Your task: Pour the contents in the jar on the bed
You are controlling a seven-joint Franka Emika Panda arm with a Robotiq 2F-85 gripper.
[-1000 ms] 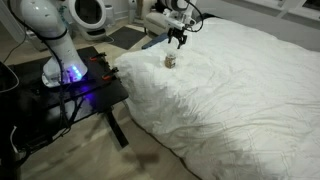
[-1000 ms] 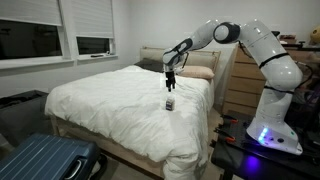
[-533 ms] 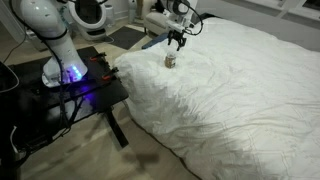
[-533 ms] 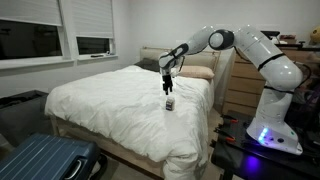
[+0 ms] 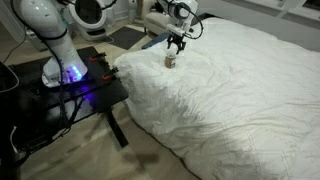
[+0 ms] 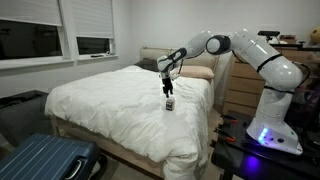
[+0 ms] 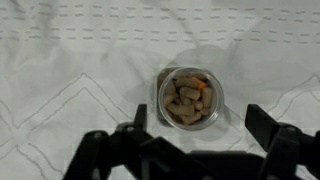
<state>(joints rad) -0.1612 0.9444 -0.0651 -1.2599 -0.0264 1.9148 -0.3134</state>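
Note:
The small clear jar [image 7: 190, 96] stands upright on the white bed [image 7: 70, 60], with tan-brown nut-like bits [image 7: 186, 98] filling it. It also shows in both exterior views [image 5: 170, 61] [image 6: 170, 103], near the side of the bed closest to the robot. My gripper [image 7: 196, 122] is open and hangs straight above the jar, its dark fingers [image 7: 138, 117] spread either side of it, not touching. In the exterior views the gripper [image 5: 176, 44] [image 6: 168, 90] sits just above the jar.
A black side table [image 5: 60, 85] carries the robot base beside the bed. A blue suitcase [image 6: 45, 160] lies on the floor at the bed's foot. Pillows and a headboard [image 6: 200, 60] are behind the arm, with a wooden dresser [image 6: 245, 85] next to it.
The gripper has come down closer to the jar. The jar has not moved.

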